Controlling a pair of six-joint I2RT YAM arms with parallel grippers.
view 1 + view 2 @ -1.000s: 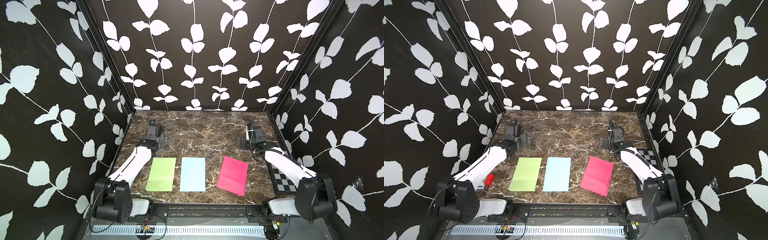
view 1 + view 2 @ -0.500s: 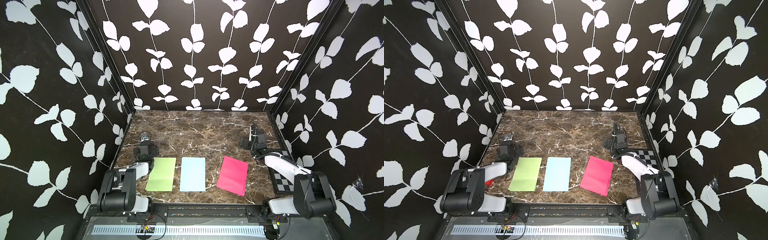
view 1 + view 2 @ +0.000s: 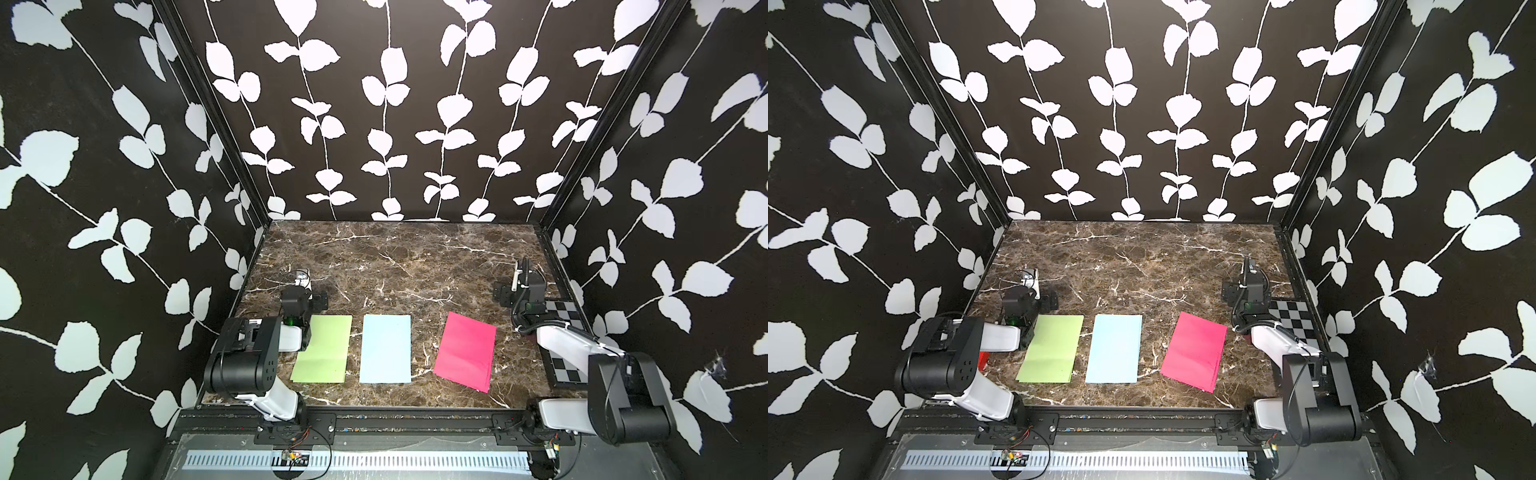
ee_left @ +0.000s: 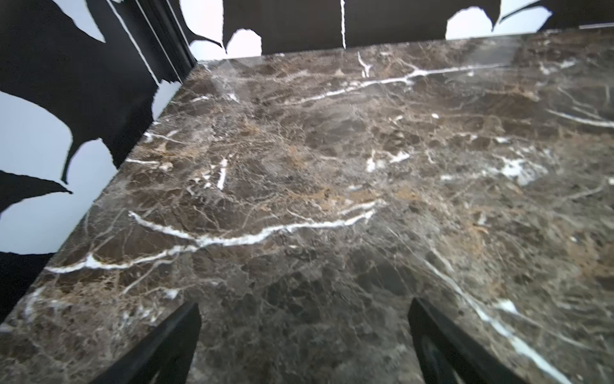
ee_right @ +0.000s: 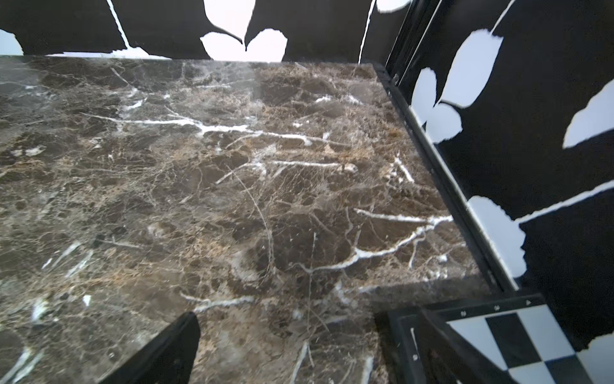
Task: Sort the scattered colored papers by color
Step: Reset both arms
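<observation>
Because the marble tabletop (image 3: pixel 395 257) carried nothing loose but a small red object by the left arm's base, and only three single-coloured piles in a row along its near edge, I judged the sorting finished and the step in hand to be parking. As I read it, the next move called for no more than squaring the skewed pile, if anything. Both arms sat folded low by their bases at the near corners, the left arm (image 3: pixel 286 336) along the left edge and the right arm (image 3: pixel 565 345) along the right edge, wrists aimed at the far edge. The green papers (image 3: pixel 322 349) lay nearest the near left corner, the blue papers (image 3: pixel 385 349) in the middle, and the pink papers (image 3: pixel 465 357) toward the right, skewed and slightly fanned, each pile apart from the next. A checkerboard panel (image 3: pixel 561 309) lay against the right edge, partly under the right arm. The left gripper (image 4: pixel 304 304) stood spread wide and empty near the green pile's far left corner. The right gripper (image 5: pixel 307 312), equally spread, held nothing above bare marble at the panel's far end.
</observation>
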